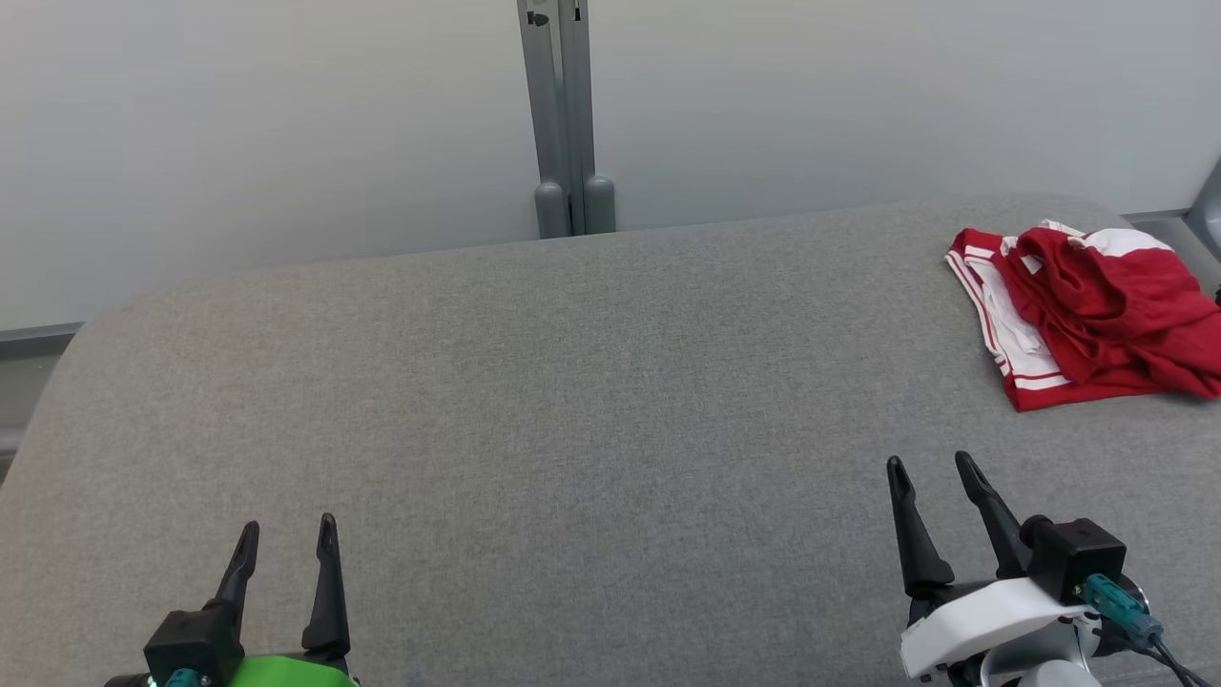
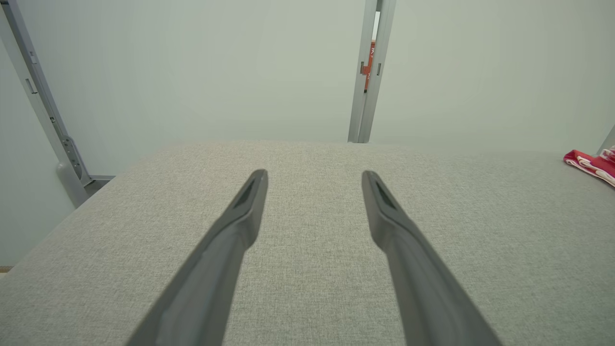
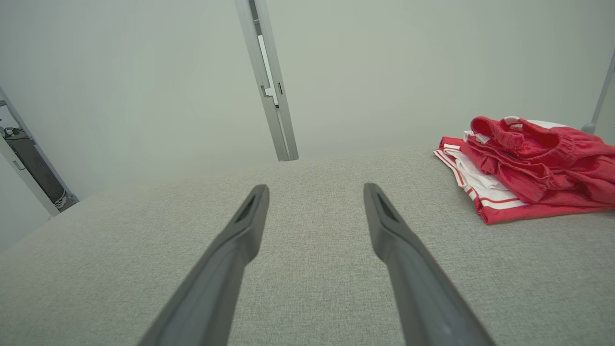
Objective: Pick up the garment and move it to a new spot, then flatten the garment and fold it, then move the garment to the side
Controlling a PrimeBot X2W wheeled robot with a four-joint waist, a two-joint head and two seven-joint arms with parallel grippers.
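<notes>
A red garment (image 1: 1087, 320) with white stripes lies crumpled at the far right of the grey fabric table (image 1: 572, 401). The right wrist view shows the garment (image 3: 528, 168) ahead and to the right, and the left wrist view catches the garment's edge (image 2: 593, 164) at the far right. My right gripper (image 1: 930, 468) stands open near the front right, well short of the cloth, nothing between its fingers. My left gripper (image 1: 289, 527) is open at the front left, over bare table. The jaws of the right gripper (image 3: 315, 190) and of the left gripper (image 2: 314, 175) are spread wide.
A pale wall stands behind the table, with a grey upright post (image 1: 565, 114) at the middle of its far edge. Another grey frame post (image 2: 43, 110) stands off the table's left corner. The table's far corners are rounded.
</notes>
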